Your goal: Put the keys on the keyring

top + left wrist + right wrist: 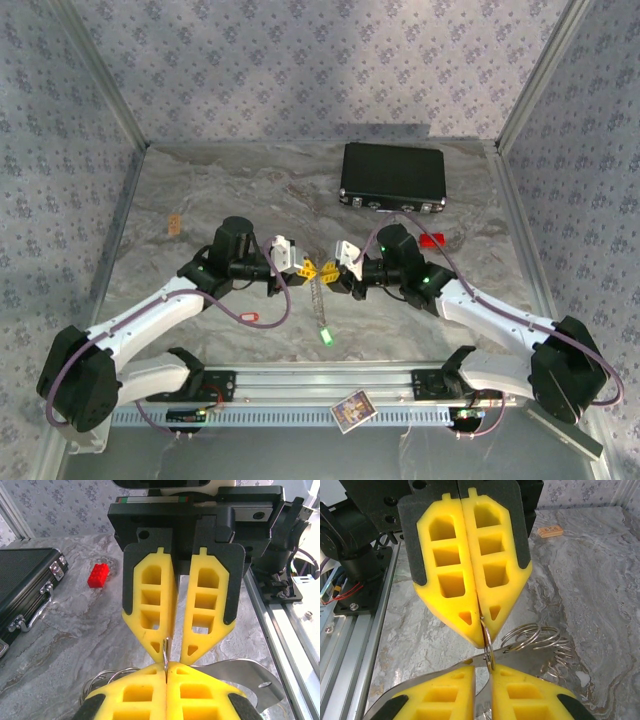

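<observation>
The table [220, 190] was grey and marbled, fenced by aluminium posts [100, 75], with pale blue patterned walls [300, 60] behind and to both sides.

On it I counted one black case [392, 178] and one red brick [431, 240], which sat just nearside of the case's right corner. One tan block [174, 224] lay well to the case's left. One printed card [351, 410] lay far nearside of the case, on the rail [300, 380]. The case was the only container. Its lid was down, so whatever it held was hidden.

I counted two keys. The green key [326, 335] lay well nearside of the case, at the near end of the keyring [318, 300]. The red key [250, 317] lay nearside and left of the case, beside a purple cable [275, 315] — too small to tell more.

From the green key the keyring ran back toward the case, up to where my two pincers met tip to tip. My left pincer [304, 268] was clamped fully closed on the ring's thin wire. My right pincer [329, 272] had its jaws a narrow gap apart — the same wire passed between them and lay against one finger.
</observation>
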Robot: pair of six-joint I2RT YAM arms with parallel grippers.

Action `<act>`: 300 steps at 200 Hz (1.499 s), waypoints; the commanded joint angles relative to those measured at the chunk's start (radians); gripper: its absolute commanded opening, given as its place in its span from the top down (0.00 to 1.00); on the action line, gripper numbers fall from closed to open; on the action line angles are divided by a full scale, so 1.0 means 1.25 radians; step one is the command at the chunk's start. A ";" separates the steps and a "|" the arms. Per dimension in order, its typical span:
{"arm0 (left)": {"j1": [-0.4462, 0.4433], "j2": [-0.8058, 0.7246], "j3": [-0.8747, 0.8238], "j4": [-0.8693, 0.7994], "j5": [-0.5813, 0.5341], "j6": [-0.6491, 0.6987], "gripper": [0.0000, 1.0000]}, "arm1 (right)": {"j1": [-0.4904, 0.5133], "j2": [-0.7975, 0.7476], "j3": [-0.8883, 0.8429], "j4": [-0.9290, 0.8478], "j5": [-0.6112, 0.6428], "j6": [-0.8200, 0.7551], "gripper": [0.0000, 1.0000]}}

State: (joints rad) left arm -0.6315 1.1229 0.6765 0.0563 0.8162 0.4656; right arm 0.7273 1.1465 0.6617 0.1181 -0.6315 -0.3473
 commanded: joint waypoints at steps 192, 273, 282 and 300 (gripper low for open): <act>-0.016 -0.014 0.005 0.020 0.002 -0.007 0.85 | 0.031 0.003 0.049 0.033 -0.016 0.016 1.00; -0.017 -0.028 0.007 0.008 -0.016 0.003 1.00 | 0.034 0.000 0.047 0.028 -0.005 0.018 1.00; -0.018 -0.028 0.009 0.008 -0.020 0.001 1.00 | 0.033 -0.003 0.046 0.022 0.001 0.016 1.00; -0.018 -0.031 0.012 0.009 -0.035 -0.003 1.00 | 0.027 -0.020 0.039 0.004 0.029 0.014 0.79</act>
State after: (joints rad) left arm -0.6437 1.1057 0.6727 0.0414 0.7902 0.4618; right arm 0.7536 1.1553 0.6800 0.1131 -0.6048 -0.3344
